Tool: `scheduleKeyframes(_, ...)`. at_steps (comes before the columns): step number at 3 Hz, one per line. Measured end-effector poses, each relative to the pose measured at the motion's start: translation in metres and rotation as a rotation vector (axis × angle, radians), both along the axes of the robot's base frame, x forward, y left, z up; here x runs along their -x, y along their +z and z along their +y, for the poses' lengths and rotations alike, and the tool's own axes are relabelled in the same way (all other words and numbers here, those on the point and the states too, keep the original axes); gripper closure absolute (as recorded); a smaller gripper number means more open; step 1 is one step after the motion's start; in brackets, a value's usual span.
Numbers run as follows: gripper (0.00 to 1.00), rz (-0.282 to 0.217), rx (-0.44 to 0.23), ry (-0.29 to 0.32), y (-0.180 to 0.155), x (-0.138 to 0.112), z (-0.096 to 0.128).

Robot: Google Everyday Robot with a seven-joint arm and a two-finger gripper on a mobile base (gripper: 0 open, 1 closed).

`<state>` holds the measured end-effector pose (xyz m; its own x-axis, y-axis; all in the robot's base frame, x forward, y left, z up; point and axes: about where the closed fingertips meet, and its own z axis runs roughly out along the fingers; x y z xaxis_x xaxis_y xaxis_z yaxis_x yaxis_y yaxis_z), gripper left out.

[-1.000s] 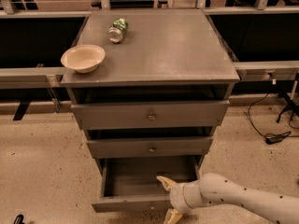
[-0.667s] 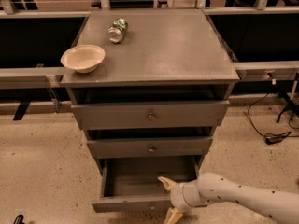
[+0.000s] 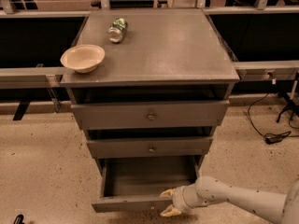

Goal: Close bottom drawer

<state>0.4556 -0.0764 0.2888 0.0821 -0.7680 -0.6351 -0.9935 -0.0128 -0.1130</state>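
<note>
Camera view shows the bottom drawer (image 3: pixel 147 177) pulled well out at the foot of the grey bench (image 3: pixel 187 55), its box bare inside. The gripper (image 3: pixel 163 204) is at the right part of the drawer's front panel, open, with one pale finger above the panel's edge and one below, holding nothing. The arm (image 3: pixel 233 200) reaches in from the lower right. The step in hand looks like closing the gripper on the panel's edge, before the push. Next it calls for a straight, level shove inward until the front sits under the middle drawer (image 3: pixel 117 148). On the bench top rest a cream bowl (image 3: pixel 83 58) and a toppled can (image 3: pixel 117 29). Around lie speckled floor (image 3: pixel 42 162) and a black cable (image 3: pixel 261 125).
</note>
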Motion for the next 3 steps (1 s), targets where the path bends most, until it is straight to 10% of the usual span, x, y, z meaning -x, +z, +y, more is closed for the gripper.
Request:
scheduleKeyframes(2,0.99,0.032,0.065,0.008,-0.072,-0.006,-0.010)
scheduleKeyframes(3,1.00,0.040,0.059,0.009,-0.097,-0.005,-0.014)
